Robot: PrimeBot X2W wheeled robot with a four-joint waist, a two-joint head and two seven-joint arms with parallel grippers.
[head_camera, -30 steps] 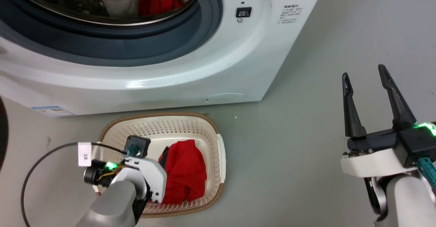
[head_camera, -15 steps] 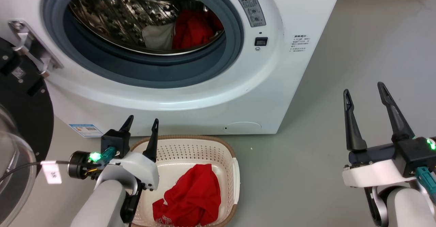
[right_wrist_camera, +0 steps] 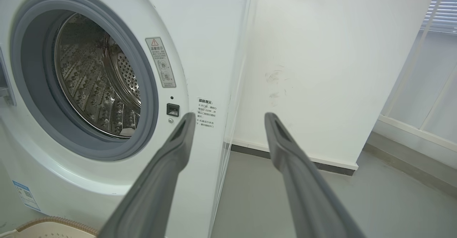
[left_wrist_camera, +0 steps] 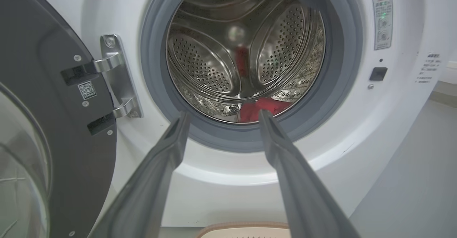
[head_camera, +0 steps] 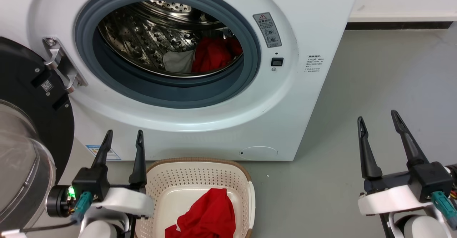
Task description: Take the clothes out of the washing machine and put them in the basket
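The task is judged partly done: one red garment (head_camera: 210, 216) is found in the basket (head_camera: 200, 161), set on the floor just in front of the washing machine (head_camera: 214, 123). More clothes (head_camera: 214, 54), red with a pale piece beside, are yet to be taken from low inside the machine. The left gripper (head_camera: 124, 132) is held empty, fingers apart, before the machine's front; the right gripper (head_camera: 377, 115), likewise spread and empty, is held off the machine's right side.

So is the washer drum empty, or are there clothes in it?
Not empty. Red clothes with a pale panel lie at the bottom of the washing machine's drum.
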